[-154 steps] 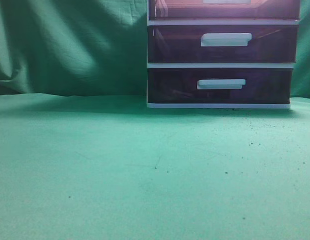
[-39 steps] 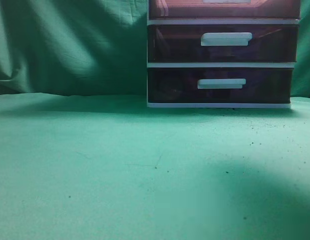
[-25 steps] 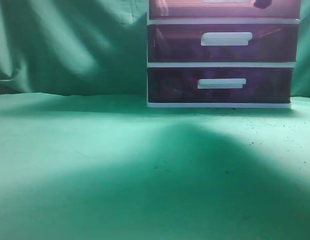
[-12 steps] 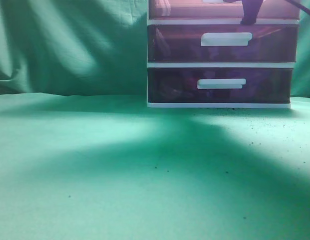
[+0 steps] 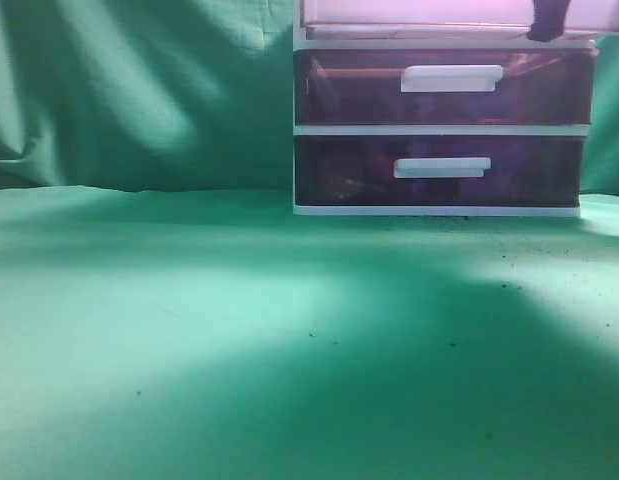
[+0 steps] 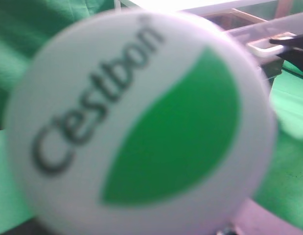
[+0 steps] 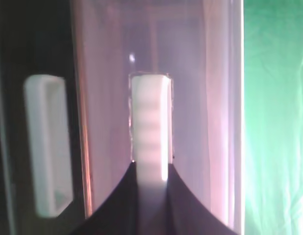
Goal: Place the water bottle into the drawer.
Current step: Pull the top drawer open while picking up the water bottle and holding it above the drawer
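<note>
The water bottle's white cap (image 6: 141, 122), with a green leaf and "C'estbon" on it, fills the left wrist view. It sits right in front of the camera and hides my left gripper's fingers. The drawer (image 5: 429, 12) is the top one of the white-framed unit; its front looks pale pink at the exterior view's upper edge. My right gripper (image 7: 150, 164) is shut on the drawer's white bar handle (image 7: 150, 117). It shows as a dark shape (image 5: 549, 20) at the drawer's right. The left wrist view shows the drawer (image 6: 249, 29) at upper right, with the right gripper (image 6: 291, 44) on it.
Two darker purple drawers (image 5: 444, 88) (image 5: 439, 170) with white handles sit shut below the top one. The green cloth (image 5: 239, 340) covers the table and hangs as a backdrop. A broad shadow lies across the cloth at front right.
My right gripper came into view at the top drawer and shifted right. The drawer front turned from reddish to pale pink. A large shadow spread over the cloth.
</note>
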Controlling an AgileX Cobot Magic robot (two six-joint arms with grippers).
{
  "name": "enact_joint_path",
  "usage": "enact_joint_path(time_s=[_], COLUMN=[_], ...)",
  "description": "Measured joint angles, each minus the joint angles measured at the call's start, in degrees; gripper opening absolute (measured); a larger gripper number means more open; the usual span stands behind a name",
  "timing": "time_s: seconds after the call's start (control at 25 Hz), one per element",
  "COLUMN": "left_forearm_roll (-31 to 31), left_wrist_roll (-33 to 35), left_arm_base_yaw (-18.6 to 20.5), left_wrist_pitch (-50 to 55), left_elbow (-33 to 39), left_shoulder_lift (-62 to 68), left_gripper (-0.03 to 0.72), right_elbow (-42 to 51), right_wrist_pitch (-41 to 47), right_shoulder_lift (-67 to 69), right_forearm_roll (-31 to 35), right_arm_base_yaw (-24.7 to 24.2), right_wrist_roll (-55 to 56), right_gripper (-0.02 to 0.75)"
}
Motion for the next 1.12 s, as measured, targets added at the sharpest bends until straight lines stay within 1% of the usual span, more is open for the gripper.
enact_joint_path(time_s=[0.2, 0.36, 0.56, 0.8, 0.92, 1.04, 1.12], left_forearm_roll=[0.0, 0.1, 0.4, 1.5, 2.8, 5.5, 6.0], left_wrist_roll=[0.0, 0.0, 0.0, 0.0, 0.2, 0.2, 0.2], left_arm_base_yaw=[0.0, 0.0, 0.0, 0.0, 0.0, 0.0, 0.0], left_wrist_pitch=[-0.6, -3.4, -6.1, -16.3, -18.6, -19.5, -19.7], left_elbow=[0.0, 0.1, 0.1, -0.5, -5.8, -14.5, -21.2], left_shoulder_lift=[0.0, 0.0, 0.0, 0.4, 3.6, 9.8, 15.4], left_gripper=[0.295, 0.295, 0.295, 0.295, 0.295, 0.295, 0.295], right_elbow=[8.7, 13.0, 15.2, 16.5, 17.0, 17.3, 17.3], right_wrist_pitch=[-1.5, -3.0, -5.0, -6.3, -6.5, -6.8, -6.8], right_shoulder_lift=[-6.1, -8.5, -8.9, -9.0, -9.2, -9.2, -9.2], right_forearm_roll=[-0.1, 2.8, 6.6, 8.5, 8.8, 8.8, 8.8], right_arm_base_yaw=[1.2, 4.2, 6.8, 7.3, 7.3, 7.3, 7.3], right_wrist_roll=[0.0, -0.2, -1.1, -3.2, -3.3, -3.3, -3.3], right_gripper=[0.091, 0.091, 0.091, 0.091, 0.091, 0.091, 0.091])
